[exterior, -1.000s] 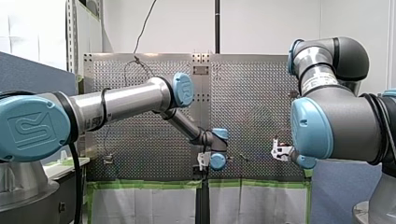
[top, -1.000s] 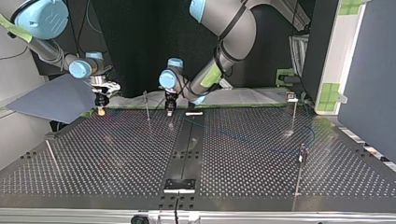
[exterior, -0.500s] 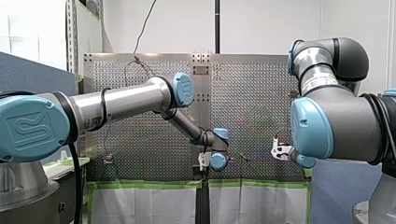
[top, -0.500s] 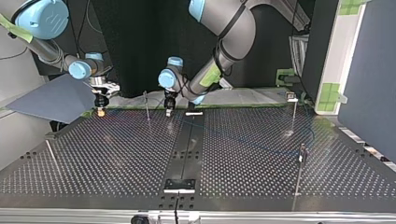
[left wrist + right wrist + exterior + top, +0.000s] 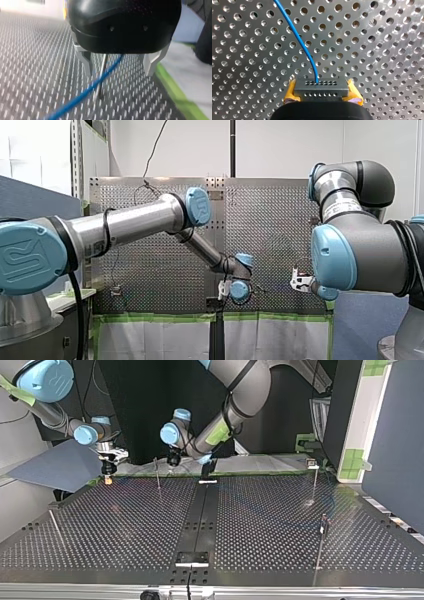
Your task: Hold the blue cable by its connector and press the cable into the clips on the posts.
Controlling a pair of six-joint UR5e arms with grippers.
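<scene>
My right gripper [image 5: 322, 93] has its yellow pads [image 5: 290, 91] pressed onto the two ends of the connector [image 5: 322, 86], so I judge the holding half of the job done. The connector is a small grey block, flat-faced, with two rows of tiny holes. The blue cable [image 5: 297, 37] comes out of the row ahead of the gripper and bends away in a smooth curve over the upright perforated panel [image 5: 374, 50], a shiny metal plate of evenly spaced round holes.

My left gripper [image 5: 118, 71] is spread wide, its bare metal fingers [image 5: 85, 58] gripping nothing. The cable runs between them, close to one finger. It is thin, round and glossy, and looks pliant enough to bend yet stiff enough to hold a curve. Just beside it, also between the fingers, stands a post [image 5: 102, 75], a slim straight metal rod rising from the panel. Its top goes behind the gripper's black housing, so I cannot tell whether a clip there has the cable.

In the top view the other posts [image 5: 315, 482] stand well apart from both grippers, and I cannot make out the cable at them. I judge the pressing is mostly ahead of me: this post first, then the rest.
</scene>
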